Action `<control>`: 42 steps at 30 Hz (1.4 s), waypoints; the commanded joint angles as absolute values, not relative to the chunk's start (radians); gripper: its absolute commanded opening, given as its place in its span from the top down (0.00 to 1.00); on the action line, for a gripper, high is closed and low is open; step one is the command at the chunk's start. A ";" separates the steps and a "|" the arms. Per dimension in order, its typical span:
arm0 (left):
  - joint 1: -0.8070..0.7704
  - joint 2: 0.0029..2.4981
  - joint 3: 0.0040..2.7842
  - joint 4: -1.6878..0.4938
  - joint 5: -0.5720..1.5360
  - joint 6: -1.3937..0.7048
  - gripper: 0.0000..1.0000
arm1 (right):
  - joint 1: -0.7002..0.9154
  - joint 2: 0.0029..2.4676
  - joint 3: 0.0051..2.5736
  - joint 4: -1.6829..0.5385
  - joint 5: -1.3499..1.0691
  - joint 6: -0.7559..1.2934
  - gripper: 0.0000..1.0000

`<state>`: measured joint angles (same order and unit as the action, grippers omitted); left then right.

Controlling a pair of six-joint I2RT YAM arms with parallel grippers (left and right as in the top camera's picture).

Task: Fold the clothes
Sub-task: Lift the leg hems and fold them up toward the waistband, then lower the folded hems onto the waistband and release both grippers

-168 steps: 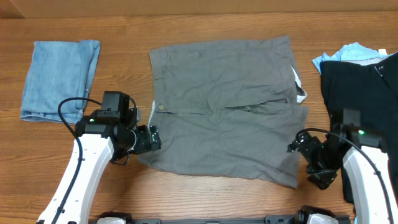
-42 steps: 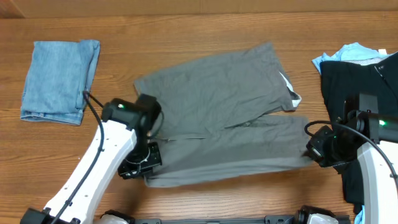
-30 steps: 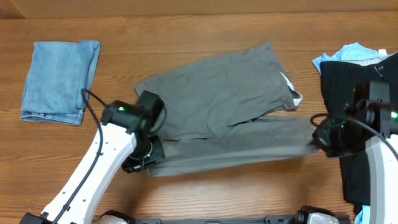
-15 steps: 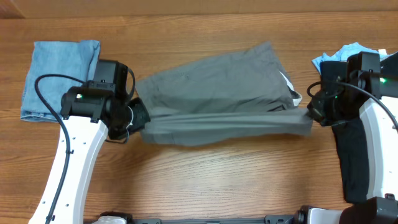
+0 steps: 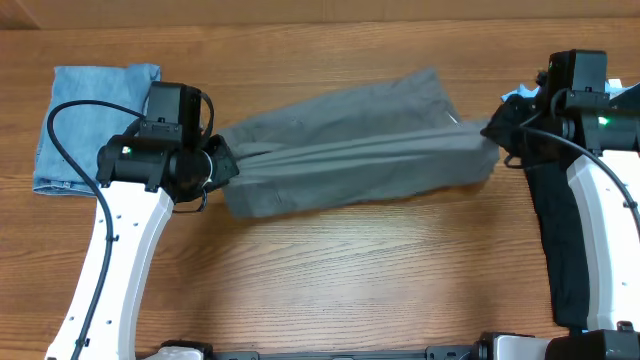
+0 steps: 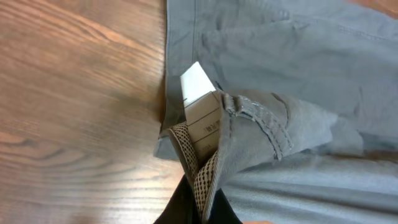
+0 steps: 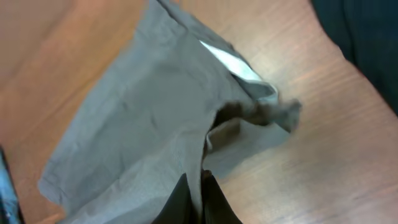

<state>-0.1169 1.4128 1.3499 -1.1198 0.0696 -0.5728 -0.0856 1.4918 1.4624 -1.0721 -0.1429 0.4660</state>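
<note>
The grey shorts hang stretched between my two grippers across the middle of the table, the near half lifted over the far half. My left gripper is shut on the waistband end, where a white label and mesh lining show. My right gripper is shut on the leg-hem end. In both wrist views the dark fingers pinch a fold of grey cloth at the bottom edge. A black garment lies at the right under the right arm, with a light-blue one peeking out behind it.
A folded blue denim piece lies at the far left, just behind the left arm. Bare wooden table stretches in front of the shorts. The black garment is close to the right of the right gripper.
Both grippers have raised the shorts' near edge and carried it away from the table front, over the far half. The cloth went from flat to a taut band between them.
</note>
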 commanded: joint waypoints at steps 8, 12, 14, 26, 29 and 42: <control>-0.091 1.534 1.372 -1.009 -0.090 -0.544 0.96 | -0.099 1.576 1.497 -0.882 -0.046 0.433 0.96; -0.091 1.544 1.372 -0.959 -0.153 -0.545 0.96 | -0.099 1.644 1.497 -0.831 -0.047 0.433 0.96; -0.091 1.544 1.372 -0.930 -0.183 -0.536 0.96 | -0.099 1.682 1.497 -0.800 -0.063 0.433 0.96; -0.092 1.676 1.372 -0.832 -0.187 -0.493 0.96 | -0.019 1.813 1.497 -0.658 -0.060 0.433 0.96; -0.092 1.739 1.372 -0.796 -0.187 -0.493 0.96 | 0.020 1.813 1.497 -0.635 0.000 0.433 0.96; -0.092 1.772 1.372 -0.646 -0.191 -0.447 0.94 | 0.046 1.925 1.496 -0.568 0.051 0.438 0.96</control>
<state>-0.1104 1.7676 1.3548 -0.6559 -0.1249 -0.4675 0.0540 1.8904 1.4681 -0.5880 0.0006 0.4435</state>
